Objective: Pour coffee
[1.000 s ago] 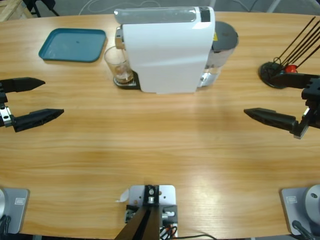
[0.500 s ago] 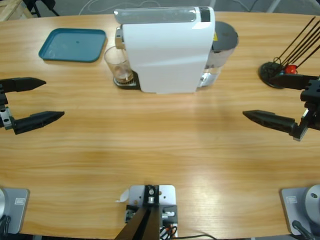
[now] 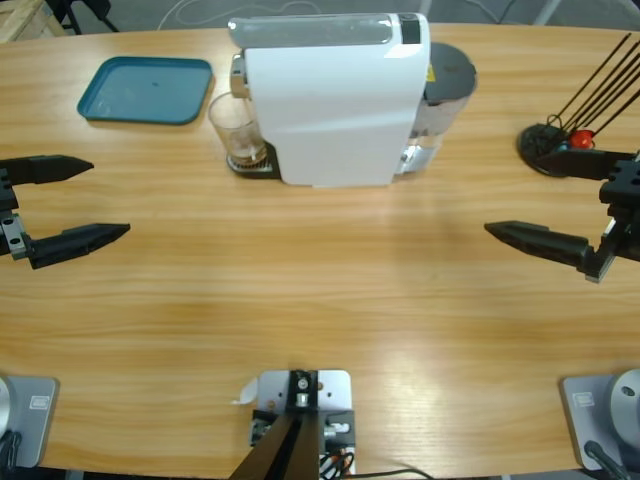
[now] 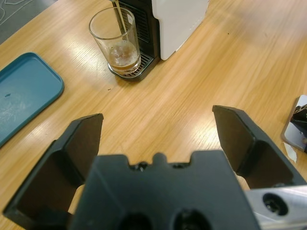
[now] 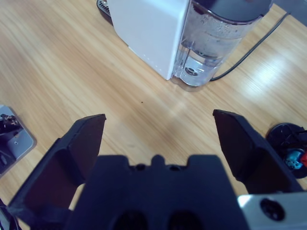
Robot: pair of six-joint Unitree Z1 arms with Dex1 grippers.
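Observation:
A clear glass tumbler [image 3: 238,128] stands on the drip grille of the white coffee machine [image 3: 335,100], under its spout. A thin layer of brown coffee [image 4: 123,56] lies in the bottom of the tumbler [image 4: 118,40], and a thin stream runs down into it from the spout. My left gripper [image 3: 108,198] hovers open over the table's left edge, well short of the glass, with nothing between its jaws [image 4: 157,117]. My right gripper [image 3: 515,192] is open and empty at the right edge, pointing toward the machine's clear water tank [image 5: 216,38].
A teal tray [image 3: 147,90] lies at the back left, left of the tumbler. A black stand with thin rods [image 3: 548,148] sits at the back right beside my right gripper. A dark cable [image 5: 249,52] trails from behind the water tank.
My right gripper has barely moved. The left gripper has barely shifted. The tumbler and machine have not moved.

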